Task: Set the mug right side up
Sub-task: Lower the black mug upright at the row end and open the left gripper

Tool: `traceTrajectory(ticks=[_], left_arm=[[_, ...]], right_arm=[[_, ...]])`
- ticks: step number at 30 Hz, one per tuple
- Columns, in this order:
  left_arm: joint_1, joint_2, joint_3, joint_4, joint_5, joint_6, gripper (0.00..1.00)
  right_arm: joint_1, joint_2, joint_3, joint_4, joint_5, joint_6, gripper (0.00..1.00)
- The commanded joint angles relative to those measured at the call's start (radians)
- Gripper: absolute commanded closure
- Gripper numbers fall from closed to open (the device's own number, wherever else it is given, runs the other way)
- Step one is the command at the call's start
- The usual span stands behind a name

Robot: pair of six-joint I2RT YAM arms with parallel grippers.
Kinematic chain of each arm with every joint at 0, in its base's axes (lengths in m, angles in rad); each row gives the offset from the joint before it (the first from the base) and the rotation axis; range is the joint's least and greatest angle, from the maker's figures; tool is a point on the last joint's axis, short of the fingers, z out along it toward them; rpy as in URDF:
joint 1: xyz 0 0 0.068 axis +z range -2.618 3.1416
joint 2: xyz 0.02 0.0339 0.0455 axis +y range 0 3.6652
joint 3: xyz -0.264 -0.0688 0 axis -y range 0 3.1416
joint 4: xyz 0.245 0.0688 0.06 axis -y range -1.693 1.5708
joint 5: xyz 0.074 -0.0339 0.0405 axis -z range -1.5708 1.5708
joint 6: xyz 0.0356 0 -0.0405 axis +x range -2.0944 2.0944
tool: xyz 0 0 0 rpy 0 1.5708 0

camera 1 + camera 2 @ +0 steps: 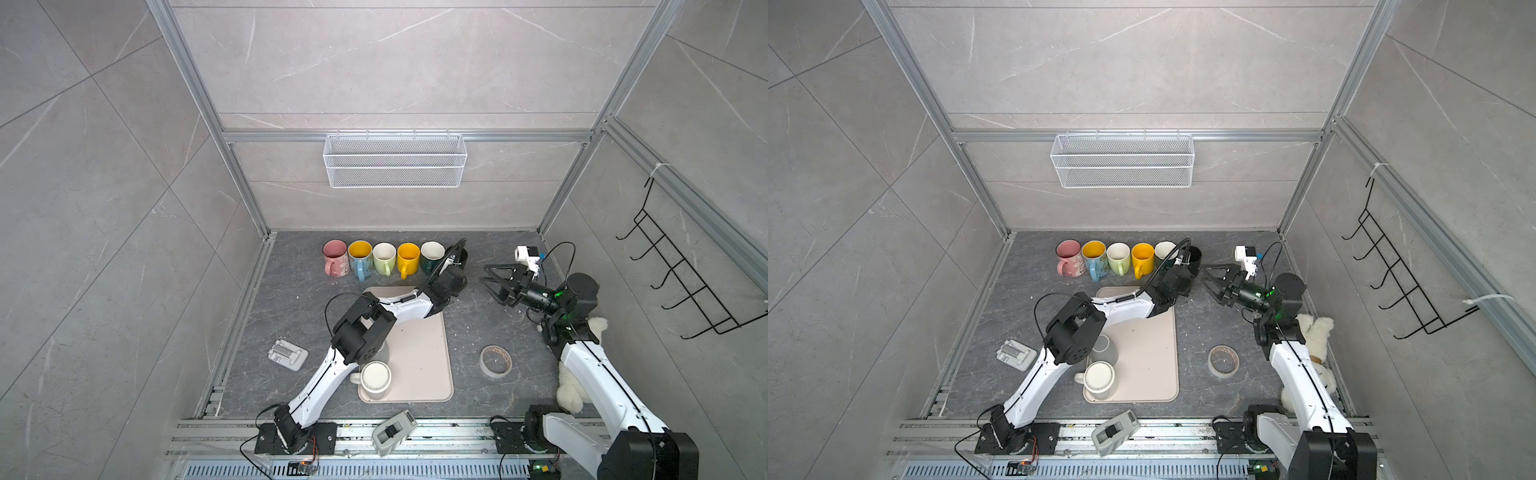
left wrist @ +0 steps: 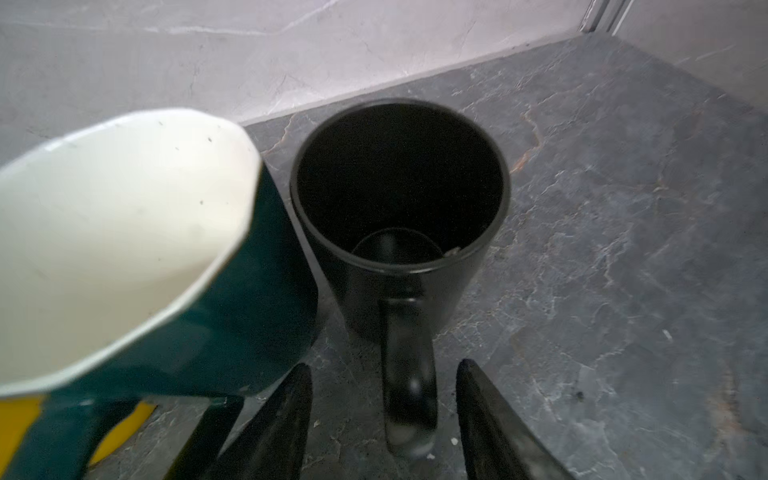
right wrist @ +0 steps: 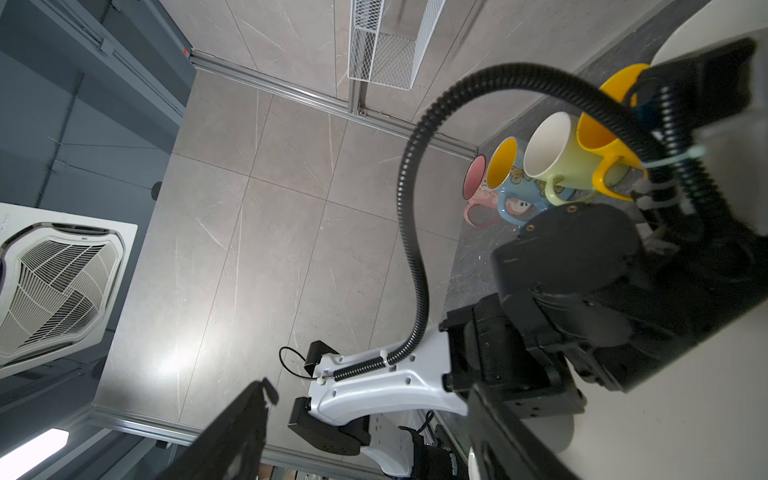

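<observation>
Along the near edge of the bench [image 1: 307, 299], a grey device [image 1: 394, 432] is lying on the metal rail. Just beyond it the beige tray [image 1: 424, 353] is running lengthwise toward the far edge, and a cream mug [image 1: 375, 379] is standing in its near left corner. A grey mug [image 1: 1104, 350] is sitting behind it, half hidden under the left arm's elbow. The rest of the tray is lying bare.

A tape roll [image 1: 495, 361] is resting on the bare bench between the tray and the right edge. A white plush toy [image 1: 571, 390] is lying at that edge under the right arm. A small grey stand [image 1: 288, 354] is lying near the left edge.

Farther on, the right gripper [image 1: 484, 275] is hovering above the bench near the right edge, its jaws spread wide around nothing.

At the far edge a row of mugs is standing mouth up. The black mug [image 2: 399, 183] is closing the row's right end, upright, just beside the teal mug [image 2: 249, 311]; whether the two are touching cannot be told. Its handle is pointing toward the near edge. The left gripper [image 2: 384, 365] is straddling that handle with parted fingers [image 2: 291, 415], a gap showing on each side. Bare bench is stretching from the black mug to the far right corner.
</observation>
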State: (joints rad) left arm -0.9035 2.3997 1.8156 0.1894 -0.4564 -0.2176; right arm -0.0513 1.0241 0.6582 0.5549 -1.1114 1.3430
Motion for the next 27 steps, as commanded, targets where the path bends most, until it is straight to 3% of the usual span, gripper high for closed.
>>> traceTrajectory(ticks=[1,15,22,27], left_arm=[[-0.006,-0.147,-0.006,0.114,0.024,-0.005,0.41],[-0.054,-0.480,-0.238,0.192,0.045,0.079,0.40],[-0.057,-0.686,-0.341,0.036,0.067,0.099,0.40],[-0.056,-0.820,-0.422,-0.101,0.027,0.110,0.40]], right_arm=[[-0.003,-0.041,0.001,-0.058,0.002,-0.058,0.23],[-0.002,-0.112,-0.018,-0.199,0.011,-0.127,0.22],[0.038,-0.121,-0.060,-0.216,0.037,-0.134,0.21],[0.129,-0.065,-0.065,-0.214,0.089,-0.156,0.21]])
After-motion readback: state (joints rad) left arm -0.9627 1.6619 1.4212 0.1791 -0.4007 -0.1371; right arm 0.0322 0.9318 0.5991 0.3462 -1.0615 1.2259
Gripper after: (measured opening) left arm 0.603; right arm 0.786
